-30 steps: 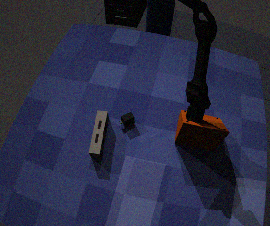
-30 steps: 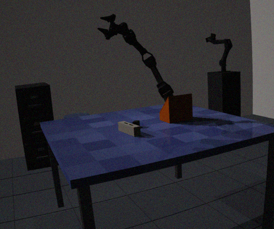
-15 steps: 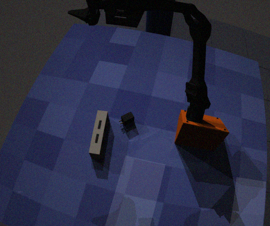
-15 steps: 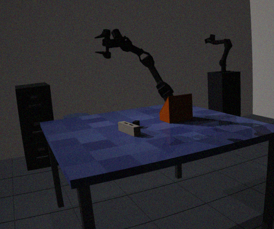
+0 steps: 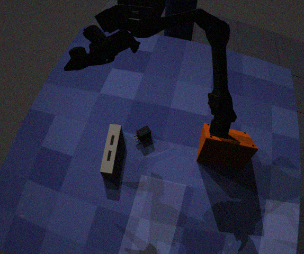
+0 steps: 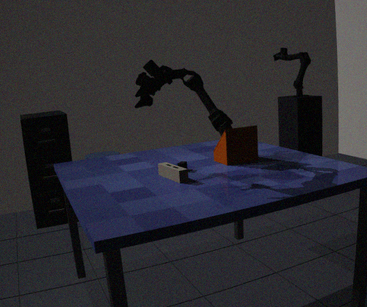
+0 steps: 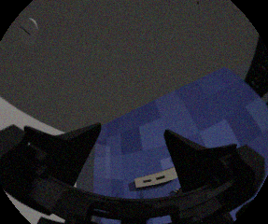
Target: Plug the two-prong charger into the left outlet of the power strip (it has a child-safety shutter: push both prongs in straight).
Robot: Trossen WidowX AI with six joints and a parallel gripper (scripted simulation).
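The pale power strip [image 5: 107, 164] [image 6: 169, 173] [image 7: 169, 175] lies on the table with two dark outlet slots in a row on its top face. The small dark charger [image 5: 144, 132] [image 6: 182, 164] stands apart from the strip, on the side toward the orange base. In the top view its two brass prongs point left toward the strip. In the wrist view it is mostly hidden behind the gripper body. My gripper [image 5: 100, 60] [image 6: 136, 102] [image 7: 133, 130] is open and empty, high above the table's far side, well away from charger and strip.
The orange wedge-shaped base [image 5: 224, 154] [image 6: 242, 145] carries the arm, to the right of the charger. The blue patchwork table [image 5: 72, 229] [image 6: 163, 198] has its edges in view. A dark cabinet [image 6: 46, 165] and a pedestal [image 6: 299, 125] with another arm stand beyond it.
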